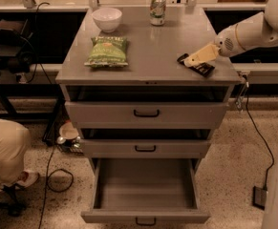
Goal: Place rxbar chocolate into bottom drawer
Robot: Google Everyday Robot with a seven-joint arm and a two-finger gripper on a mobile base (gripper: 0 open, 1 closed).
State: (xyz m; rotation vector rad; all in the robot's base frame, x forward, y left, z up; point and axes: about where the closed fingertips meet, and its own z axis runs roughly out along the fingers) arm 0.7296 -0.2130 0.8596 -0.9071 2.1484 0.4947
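Observation:
The rxbar chocolate, a small flat black bar, lies on the grey cabinet top near its right front corner. My gripper reaches in from the right on a white arm and sits low over the bar's left half, covering part of it. I cannot tell whether it touches the bar. The bottom drawer is pulled wide open below, and nothing shows inside it. Its dark handle shows at the frame's lower edge.
A green snack bag, a white bowl and a drink can stand on the cabinet top. The top drawer and middle drawer stand slightly out. A seated person's leg and floor cables are at left, a power adapter at right.

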